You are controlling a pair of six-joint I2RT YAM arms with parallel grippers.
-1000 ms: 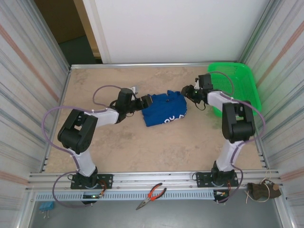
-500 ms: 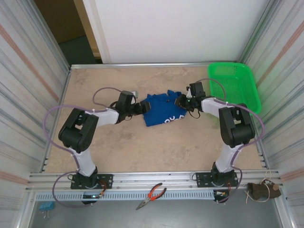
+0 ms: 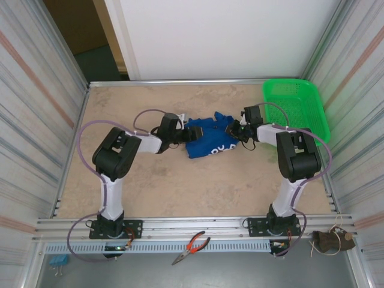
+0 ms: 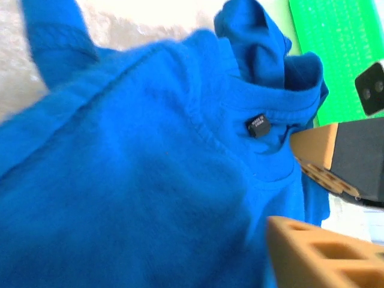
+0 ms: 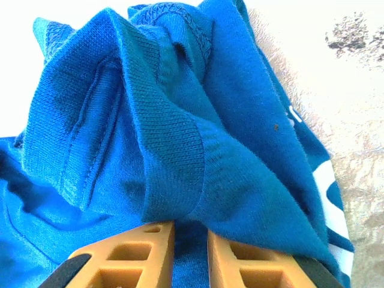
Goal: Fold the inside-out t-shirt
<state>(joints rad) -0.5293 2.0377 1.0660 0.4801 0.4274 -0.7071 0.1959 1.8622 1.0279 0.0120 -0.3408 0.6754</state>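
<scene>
The sandy table (image 3: 180, 186) carries the inside-out t-shirt (image 3: 207, 139), a royal-blue heap bunched near the middle of the surface, a little toward the far edge. White print shows along its near right side. A green mesh basket (image 3: 295, 103) sits in the far right corner, well apart from the shirt. Both arms reach inward to the heap from opposite sides. The left gripper (image 3: 187, 133) meets the shirt's left edge. Its wrist view shows both tan fingers, spread well apart. The right gripper (image 3: 231, 128) is at the shirt's right end. In its wrist view the two tan fingers (image 5: 126, 255) are drawn almost together, pinching a thick fold of blue cloth whose stitched hem stands up above them. Red-handled pliers (image 3: 191, 245) lie on the metal rail (image 3: 198, 225) along the near edge, between the two arm bases. A small black label (image 4: 257, 125) sits on the shirt's collar seam.
</scene>
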